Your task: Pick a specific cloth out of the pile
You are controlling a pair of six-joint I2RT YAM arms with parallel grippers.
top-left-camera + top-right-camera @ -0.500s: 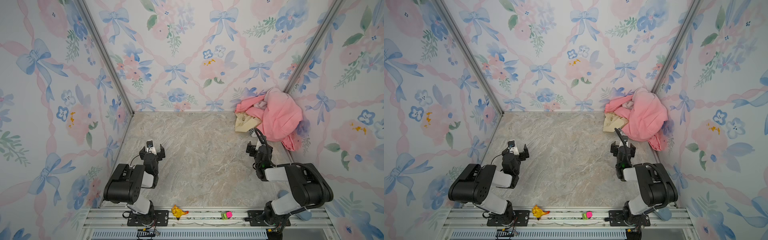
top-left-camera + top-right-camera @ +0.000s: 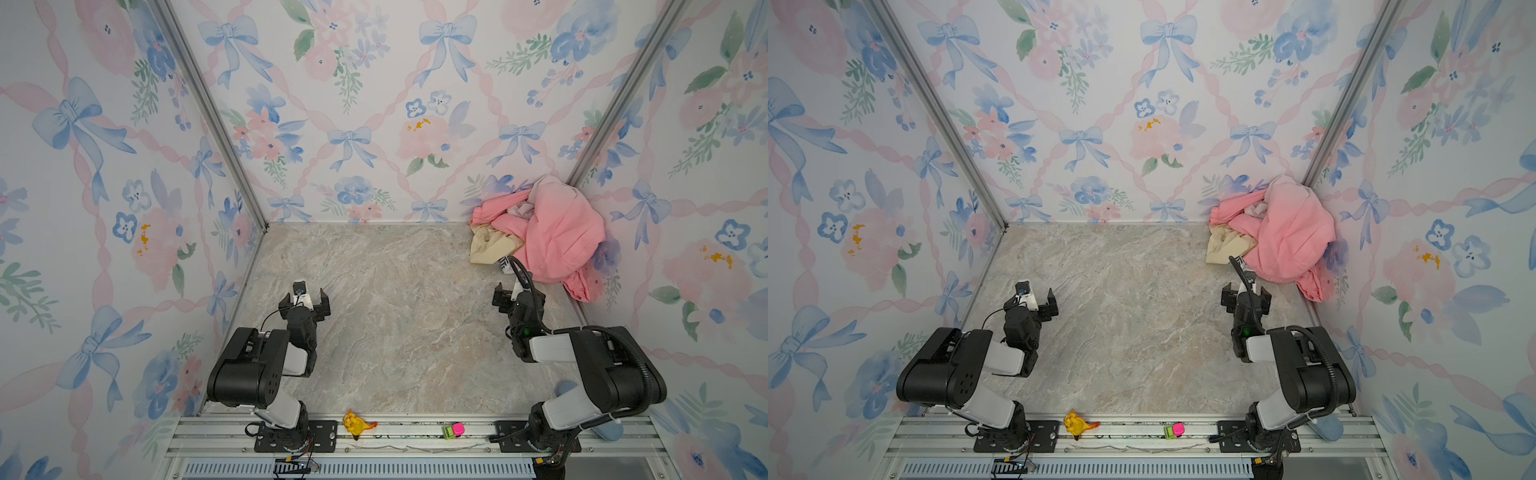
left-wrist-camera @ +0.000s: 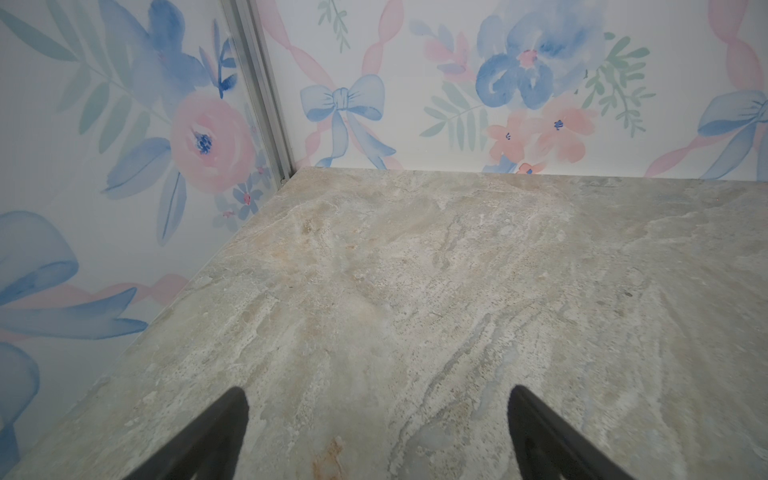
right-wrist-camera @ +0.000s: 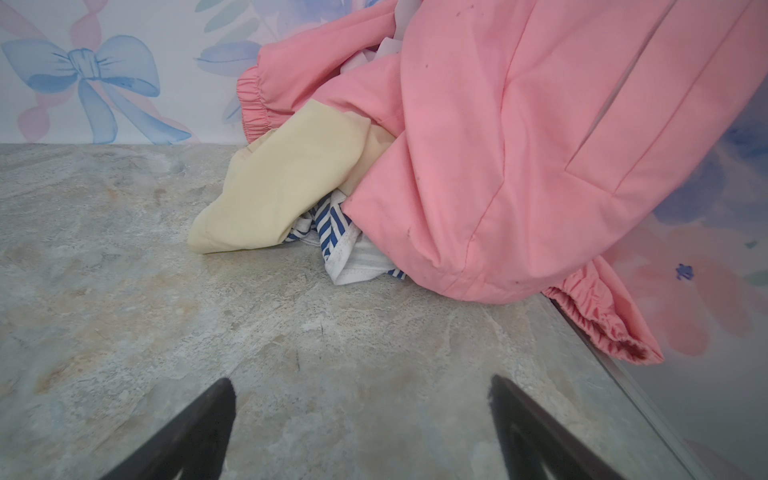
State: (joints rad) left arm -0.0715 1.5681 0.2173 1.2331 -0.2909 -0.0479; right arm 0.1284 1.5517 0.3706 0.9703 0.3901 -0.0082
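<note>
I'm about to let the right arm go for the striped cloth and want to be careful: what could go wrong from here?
1. Only a small fold of the striped cloth shows, tucked under the pink garment and the cream-yellow cloth. The open right gripper may pinch those too.
2. Pulling it out could drag the pink garment along, since it lies over the stripes.

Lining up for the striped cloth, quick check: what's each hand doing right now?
Left hand: open, holding nothing.
Right hand: open, holding nothing, not touching the striped cloth.
</note>
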